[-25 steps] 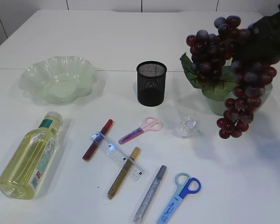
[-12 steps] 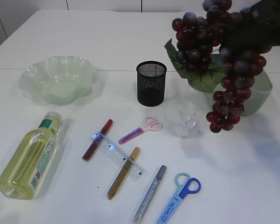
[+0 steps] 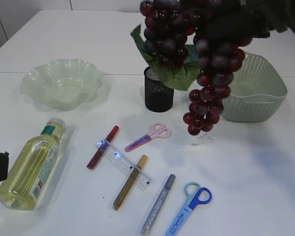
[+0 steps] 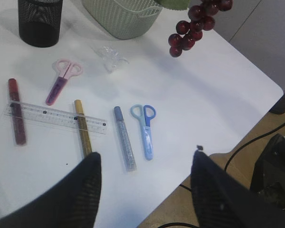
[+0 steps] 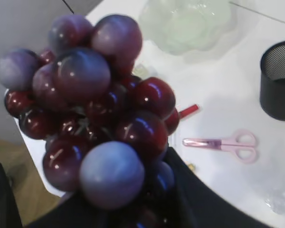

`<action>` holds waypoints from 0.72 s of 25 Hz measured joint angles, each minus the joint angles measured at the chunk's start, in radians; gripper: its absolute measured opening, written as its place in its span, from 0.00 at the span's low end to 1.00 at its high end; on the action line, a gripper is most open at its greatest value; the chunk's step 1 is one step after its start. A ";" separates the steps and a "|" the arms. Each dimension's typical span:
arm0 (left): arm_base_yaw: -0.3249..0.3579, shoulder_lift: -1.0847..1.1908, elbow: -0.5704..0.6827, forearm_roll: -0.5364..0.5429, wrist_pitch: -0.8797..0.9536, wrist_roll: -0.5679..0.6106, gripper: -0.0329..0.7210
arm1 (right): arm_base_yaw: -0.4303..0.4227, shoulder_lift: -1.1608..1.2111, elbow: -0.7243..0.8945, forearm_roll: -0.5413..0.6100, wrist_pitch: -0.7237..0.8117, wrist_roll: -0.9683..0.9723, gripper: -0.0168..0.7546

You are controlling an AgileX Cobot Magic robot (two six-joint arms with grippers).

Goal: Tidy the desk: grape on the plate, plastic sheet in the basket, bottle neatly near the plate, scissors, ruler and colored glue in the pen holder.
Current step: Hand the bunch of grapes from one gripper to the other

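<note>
One bunch of dark red plastic grapes, clamped in the right pincer, could be swung against the black mesh pen holder en route to the pale green scalloped plate.

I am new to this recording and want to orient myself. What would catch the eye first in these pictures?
A big bunch of dark red grapes hangs in the air above the table, carried by the right gripper, in front of the black mesh pen holder and the pale green basket. Below lie the glue pens, a clear ruler and two pairs of scissors, with a yellow bottle on its side at the left.
</note>
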 joint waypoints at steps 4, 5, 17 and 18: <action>0.000 0.080 -0.030 -0.085 -0.004 0.112 0.62 | 0.007 0.000 0.000 0.103 -0.006 -0.063 0.28; 0.000 0.099 -0.043 -0.108 -0.007 0.149 0.62 | 0.008 0.000 0.000 0.120 -0.006 -0.073 0.28; -0.082 0.409 -0.217 -0.268 0.011 0.380 0.73 | 0.070 0.000 0.000 0.169 -0.013 -0.101 0.28; -0.102 0.439 -0.232 -0.279 0.011 0.395 0.73 | 0.073 0.000 0.000 0.174 -0.013 -0.101 0.28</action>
